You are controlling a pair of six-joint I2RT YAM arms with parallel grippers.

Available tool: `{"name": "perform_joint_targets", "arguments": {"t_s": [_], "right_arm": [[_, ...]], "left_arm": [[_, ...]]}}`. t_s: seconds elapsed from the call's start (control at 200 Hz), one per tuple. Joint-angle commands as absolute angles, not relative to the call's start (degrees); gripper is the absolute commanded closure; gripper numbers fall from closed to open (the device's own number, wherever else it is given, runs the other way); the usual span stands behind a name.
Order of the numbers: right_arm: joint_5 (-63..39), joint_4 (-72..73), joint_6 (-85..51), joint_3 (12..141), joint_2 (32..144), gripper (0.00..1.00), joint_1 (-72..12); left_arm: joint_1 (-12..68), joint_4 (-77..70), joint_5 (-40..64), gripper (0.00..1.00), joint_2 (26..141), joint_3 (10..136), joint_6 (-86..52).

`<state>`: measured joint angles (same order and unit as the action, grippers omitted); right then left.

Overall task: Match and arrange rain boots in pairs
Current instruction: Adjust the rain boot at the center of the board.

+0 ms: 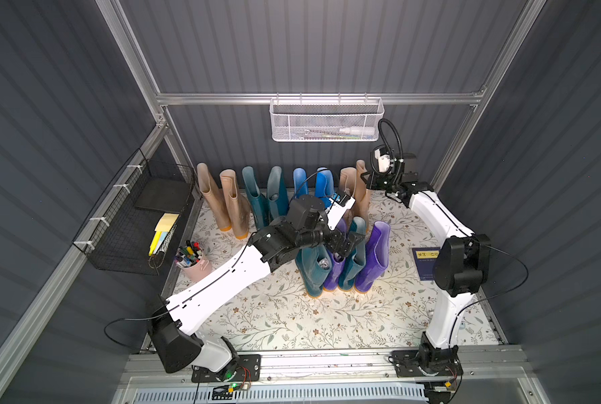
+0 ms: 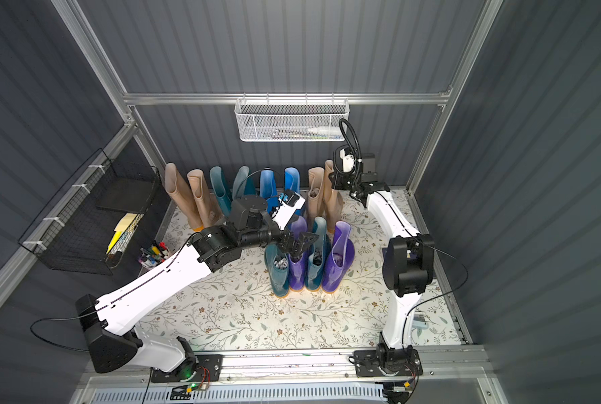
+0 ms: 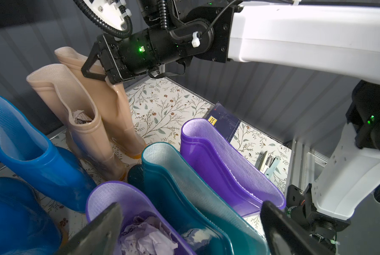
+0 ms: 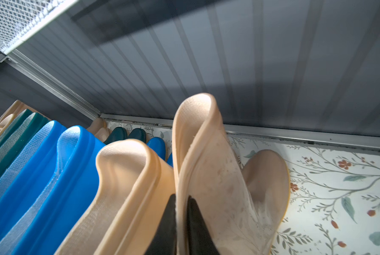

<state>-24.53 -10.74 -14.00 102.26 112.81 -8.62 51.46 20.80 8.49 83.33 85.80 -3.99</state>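
Along the back wall stand rain boots in pairs: beige, dark teal, bright blue and beige. My right gripper is shut on the top rim of the rightmost beige boot, one finger inside the shaft and one outside; it also shows in a top view. In front stands a tight row of teal, purple, teal and purple boots. My left gripper hangs open just above the two middle boots, holding nothing.
A pink cup of markers stands at the mat's left edge below a black wire basket. A dark blue book and a stapler lie at the right. A white mesh basket hangs on the back rail.
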Motion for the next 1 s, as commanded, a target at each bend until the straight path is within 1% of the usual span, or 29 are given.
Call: {"name": "perform_joint_targets", "arguments": {"t_s": [0.0, 0.095, 0.405, 0.44, 0.48, 0.63, 0.996], "right_arm": [[-27.03, -7.21, -14.19, 100.82, 109.22, 0.93, -9.14], [-26.47, -7.08, -14.24, 98.72, 108.03, 0.88, -9.13], [-24.83, -7.9, -13.88, 95.36, 105.35, 0.84, -9.14], [-24.83, -7.99, -13.89, 95.29, 105.19, 0.8, -9.17], [-25.03, -8.04, -13.97, 95.3, 105.08, 0.73, -9.14], [-25.0, -9.22, -13.89, 96.09, 105.07, 0.59, -9.18], [-22.34, -11.35, -13.58, 97.02, 103.11, 0.35, -9.14]], "left_arm": [[51.72, 21.09, 7.82, 0.0, 81.39, 85.46, -2.55], [51.68, 21.05, 7.65, 0.0, 81.39, 85.47, -2.55], [51.71, 21.08, 6.6, 0.0, 81.3, 85.43, -2.37], [51.72, 21.07, 6.35, 0.0, 81.21, 85.36, -2.35], [51.7, 20.95, 6.01, 0.0, 81.13, 85.36, -2.5], [51.68, 21.0, 5.24, 0.01, 80.99, 85.41, -2.32], [51.6, 21.17, 0.83, 0.0, 79.98, 85.51, -1.76]]}}
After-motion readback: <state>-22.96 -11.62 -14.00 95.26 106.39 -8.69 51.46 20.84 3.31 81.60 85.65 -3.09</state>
